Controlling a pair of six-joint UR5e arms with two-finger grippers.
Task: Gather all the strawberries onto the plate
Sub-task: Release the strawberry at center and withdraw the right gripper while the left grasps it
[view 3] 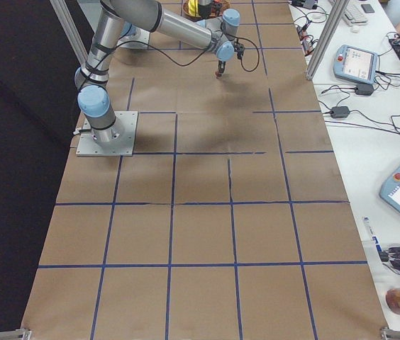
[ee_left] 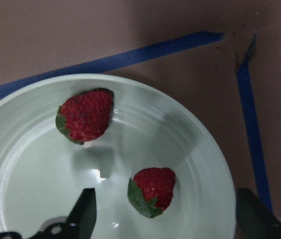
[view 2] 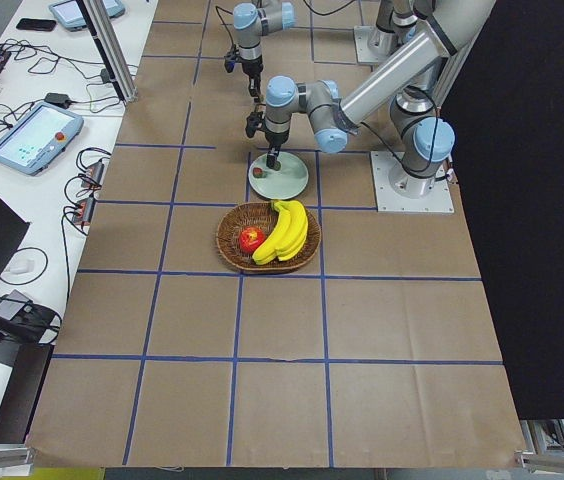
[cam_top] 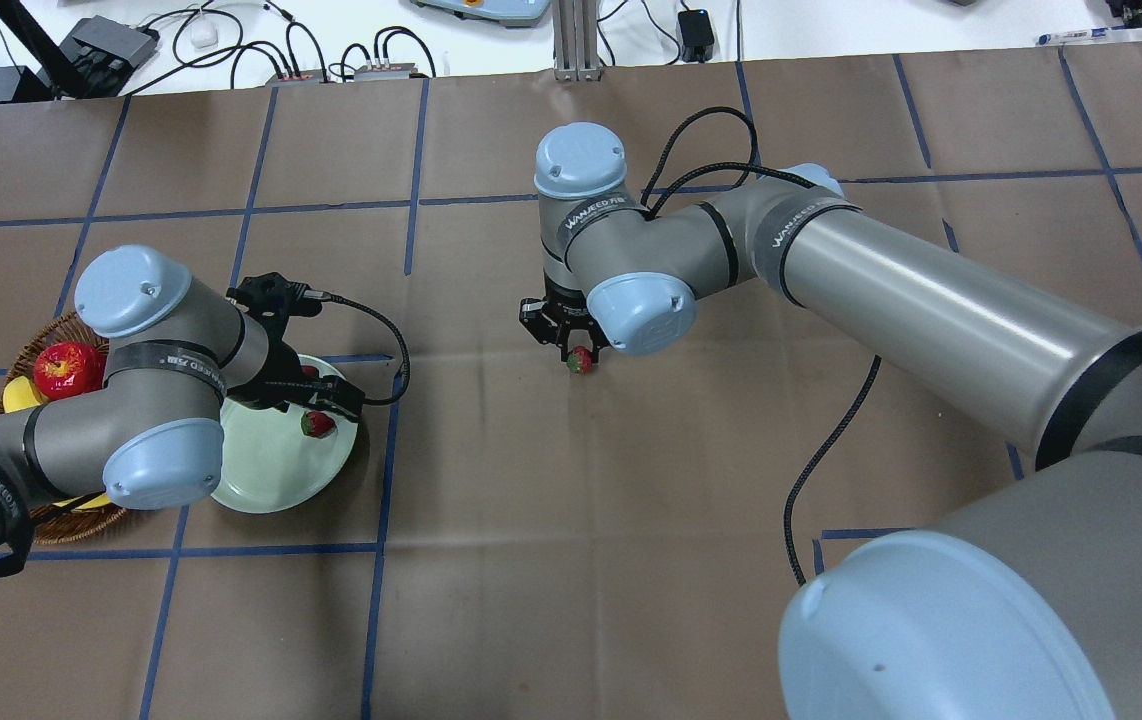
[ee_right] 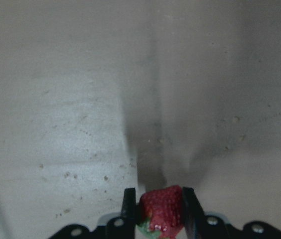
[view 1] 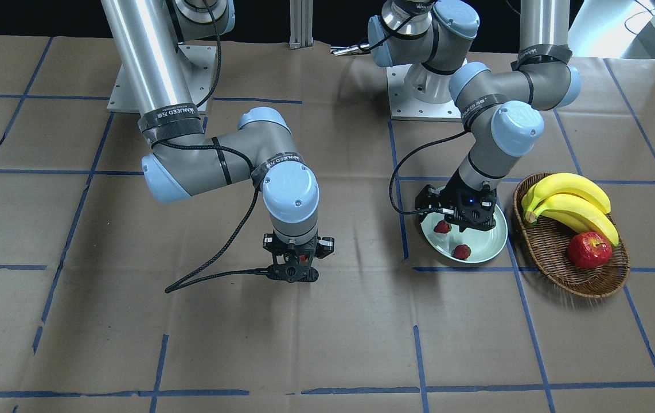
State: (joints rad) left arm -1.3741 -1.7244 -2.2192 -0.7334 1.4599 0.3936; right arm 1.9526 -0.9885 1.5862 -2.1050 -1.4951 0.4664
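Right tool [ee_right: 160,203]: pressed in on a strawberry, one finger on each side of it.
Held strawberry [ee_right: 161,211]: red, its green cap at the bottom of the right wrist view, sitting between the two dark fingers [ee_right: 129,206]. It is over bare brown paper, well apart from the plate. Whether it touches the paper I cannot tell.
Right arm: reaches out over the middle of the surface, wrist pointing straight down.
Left tool [view 1: 458,221]: spread wide, pinching nothing, poised over the plate.
Left fingers [ee_left: 84,216]: the two tips show at the bottom of the left wrist view, far apart.
Near strawberry [ee_left: 153,191]: lies on the plate between the spread tips and touches neither.
Far strawberry [ee_left: 85,115]: also on the plate, closer to its rim, apart from the near one.
Plate [ee_left: 31,174]: pale mint green, round, with a raised rim. It holds two of the three berries and sits flat on the surface.
Basket [view 1: 557,269]: oval brown wicker, just beside the plate.
Bananas [view 1: 571,201]: a yellow bunch lying in the basket.
Apple [view 1: 589,250]: shiny red, in the basket next to the bananas.
Surface [view 1: 304,344]: brown paper marked into squares with blue tape.
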